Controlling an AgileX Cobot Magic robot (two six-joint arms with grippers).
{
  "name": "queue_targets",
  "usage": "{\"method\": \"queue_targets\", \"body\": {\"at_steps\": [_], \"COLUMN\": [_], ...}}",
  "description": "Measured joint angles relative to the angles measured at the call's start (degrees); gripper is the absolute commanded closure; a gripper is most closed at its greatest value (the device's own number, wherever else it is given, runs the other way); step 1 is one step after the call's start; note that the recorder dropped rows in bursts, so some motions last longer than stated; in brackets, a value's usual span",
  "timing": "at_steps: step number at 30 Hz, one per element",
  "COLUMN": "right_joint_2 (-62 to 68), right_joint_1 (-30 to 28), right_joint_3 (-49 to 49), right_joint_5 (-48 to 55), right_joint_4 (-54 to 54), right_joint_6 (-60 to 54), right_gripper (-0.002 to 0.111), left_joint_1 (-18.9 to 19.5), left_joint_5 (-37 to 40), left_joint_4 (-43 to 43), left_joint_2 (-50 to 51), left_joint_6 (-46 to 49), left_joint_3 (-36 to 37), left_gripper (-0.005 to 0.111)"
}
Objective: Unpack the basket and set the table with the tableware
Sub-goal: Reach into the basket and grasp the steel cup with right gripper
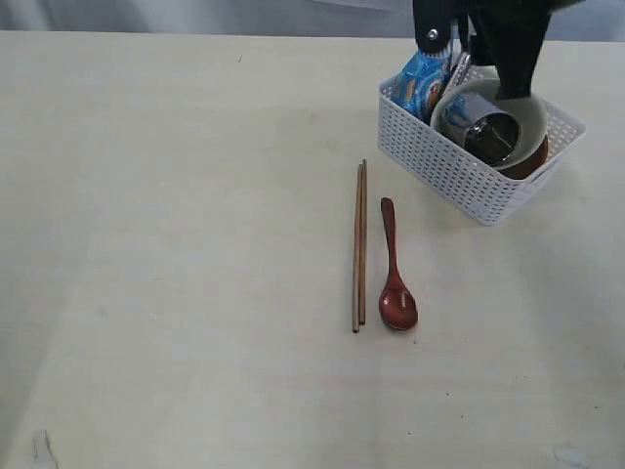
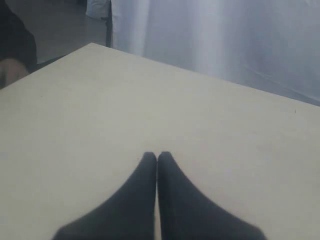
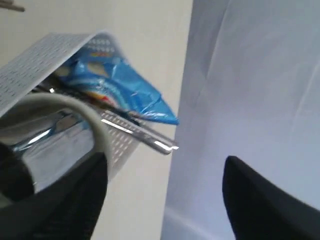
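White perforated plastic basket [image 1: 439, 161] — round cream bowl [image 1: 534, 115], shiny steel cup [image 1: 488, 132] inside.
Right gripper [image 3: 166, 159] spread wide above it, empty — left gripper [image 2: 157, 156] pinched closed.

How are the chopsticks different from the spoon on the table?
The chopsticks are two thin, straight sticks; the spoon is one piece with a round scoop. The chopsticks are lighter brown; the spoon is shiny reddish-brown. The chopsticks are longer than the spoon. Both lie flat, side by side, on the table.

Staged lab: pale table [image 1: 195, 244], white curtain [image 2: 225, 40]
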Motion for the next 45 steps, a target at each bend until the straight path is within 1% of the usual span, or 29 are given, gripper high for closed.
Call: {"method": "queue_targets", "body": {"at_steps": [3,7,11,15,23,26,31,33,35,36,38,44,45], "right_joint_2": [-0.2,-0.1,0.0,0.2,0.2,1.8,7.7,9.2,9.7,9.7,9.7,9.7,9.7], "right_joint_1": [0.0,0.0,-0.1,-1.6,-7.0,-9.8,-11.3,-11.6,-11.7,-11.8,-11.9,-12.0,-12.0], "right_joint_3": [0.3,0.7,3.9,7.8,12.4,14.6,15.0,15.0,15.0,15.0,15.0,15.0,15.0], "right_joint_5": [3.6,7.2,7.5,3.2,-3.3,-11.3,-20.1,-22.3,-22.9,-23.0,-23.8,-23.9,-23.9], "right_joint_4": [0.3,4.8,5.5,3.9,3.1,3.0,2.7,2.5,2.5,2.5,2.4,1.9,1.9], "right_joint_6": [1.5,5.9,7.9,8.0,8.1,8.2,8.2,8.2,8.2,8.2,8.2,8.2,8.2], "right_gripper": [0.044,0.044,0.044,0.044,0.044,0.044,0.045,0.055,0.071,0.080,0.091,0.108,0.109], "left_joint_1": [0.0,0.0,-0.5,-1.2,-1.2,-1.2,-1.2,-1.2,-1.2,-1.2,-1.2,-1.2,-1.2], "left_joint_5": [0.0,0.0,0.0,0.0,0.0,0.0,0.0,0.0,0.0,0.0,0.0,0.0,0.0], "left_joint_4": [0.0,0.0,0.0,0.0,0.0,0.0,0.0,0.0,0.0,0.0,0.0,0.0,0.0], "left_joint_2": [0.0,0.0,0.0,0.0,0.0,0.0,0.0,0.0,0.0,0.0,0.0,0.0,0.0], "left_joint_6": [0.0,0.0,0.0,0.0,0.0,0.0,0.0,0.0,0.0,0.0,0.0,0.0,0.0], "left_joint_3": [0.0,0.0,0.0,0.0,0.0,0.0,0.0,0.0,0.0,0.0,0.0,0.0,0.0], "left_gripper": [0.106,0.106,0.106,0.106,0.106,0.106,0.106,0.106,0.106,0.106,0.106,0.106,0.106]}}
